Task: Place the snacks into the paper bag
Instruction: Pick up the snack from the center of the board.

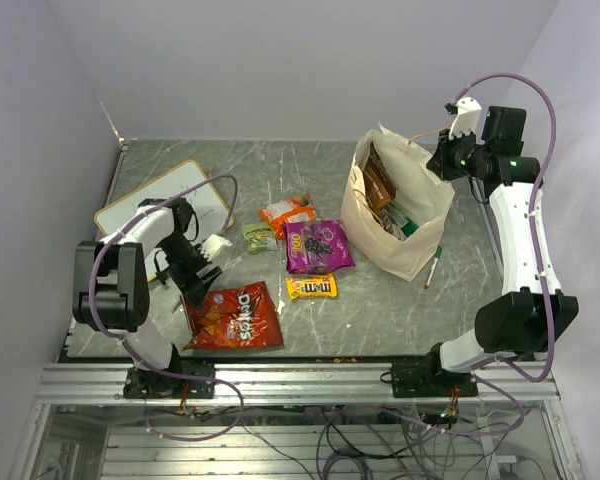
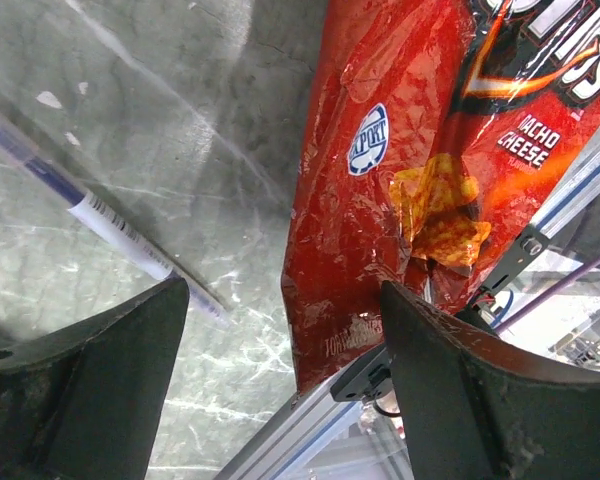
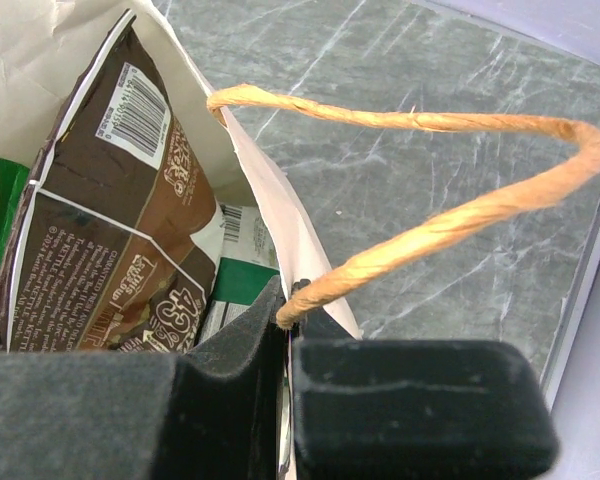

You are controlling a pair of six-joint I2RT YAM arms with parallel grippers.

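The red Doritos bag (image 1: 235, 317) lies flat at the near left. My left gripper (image 1: 200, 292) is open, its jaws wide apart over the bag's left corner (image 2: 350, 250), which lies nearer the right finger (image 2: 480, 390). The paper bag (image 1: 400, 245) stands upright at the right. My right gripper (image 1: 442, 158) is shut on its rim (image 3: 270, 200) at the base of a twisted handle (image 3: 430, 170). A brown pouch (image 3: 110, 220) and a green-white pouch (image 3: 235, 275) stand inside. A purple pouch (image 1: 317, 245), an orange pouch (image 1: 287, 213), a small green packet (image 1: 259, 236) and yellow M&M's (image 1: 311, 287) lie mid-table.
A white whiteboard (image 1: 165, 200) lies at the back left behind my left arm. A marker (image 1: 432, 267) lies by the paper bag's near right side. A pen (image 2: 110, 225) lies on the table left of the Doritos bag. The aluminium table rail (image 1: 300, 380) runs just below that bag.
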